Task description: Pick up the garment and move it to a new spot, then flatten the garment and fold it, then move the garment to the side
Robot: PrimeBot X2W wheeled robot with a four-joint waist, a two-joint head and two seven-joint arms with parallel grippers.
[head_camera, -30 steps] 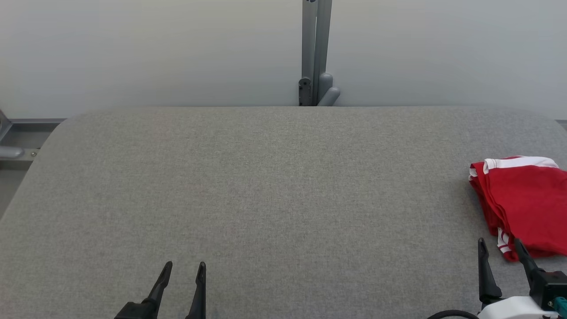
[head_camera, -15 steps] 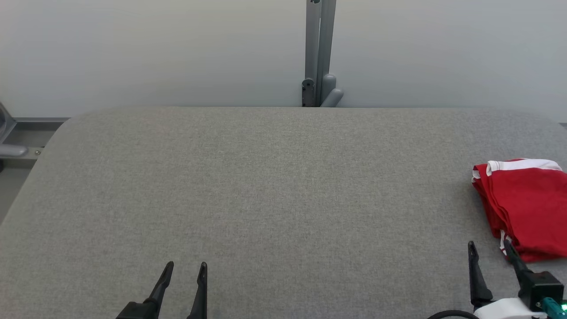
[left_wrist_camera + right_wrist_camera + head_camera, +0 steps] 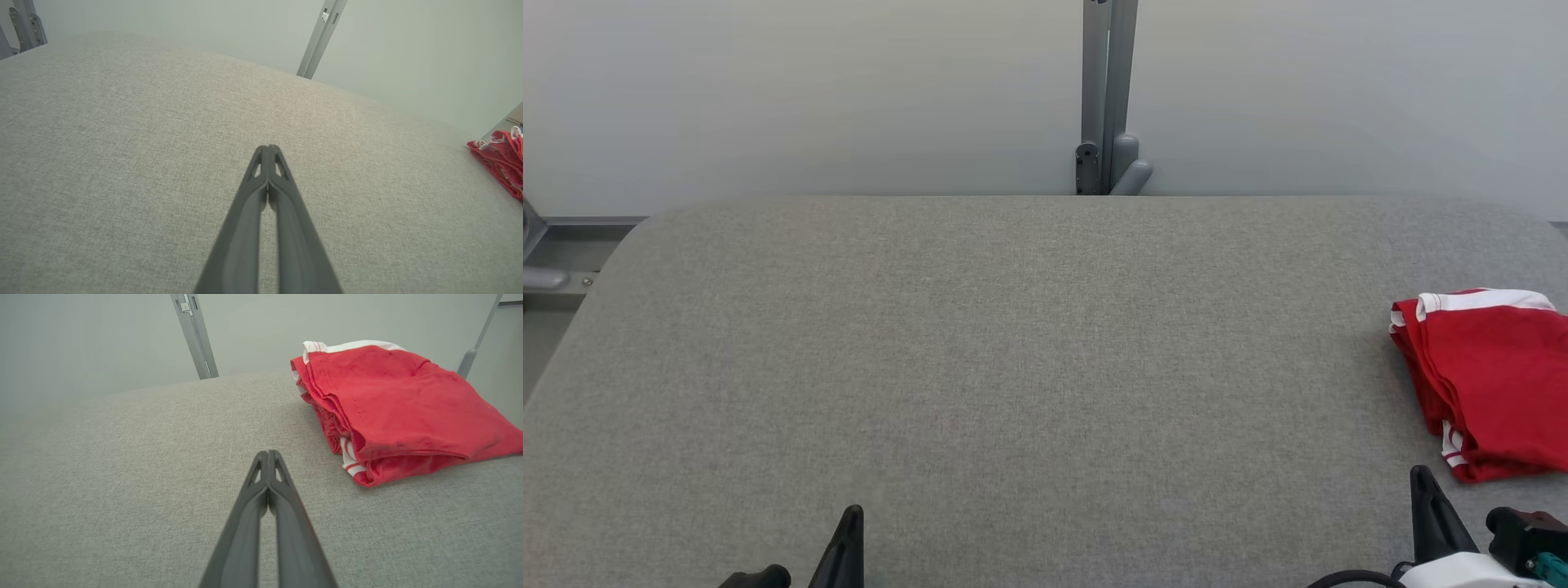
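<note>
At table edge, garment cut off; left gripper, right gripper each pressed together.

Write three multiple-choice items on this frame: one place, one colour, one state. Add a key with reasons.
1. Where on the table does the garment lie, in the head view?
A) far left
B) centre
C) right edge

2. What colour is the garment?
A) blue with yellow
B) red with white trim
C) plain black

3. How do the left gripper and right gripper stand?
A) both shut, empty
B) both open
C) right shut on the garment

Key:
1. C, it lies folded at the right edge.
2. B, red cloth with white bands.
3. A, each wrist view shows its gripper closed on nothing.
</note>
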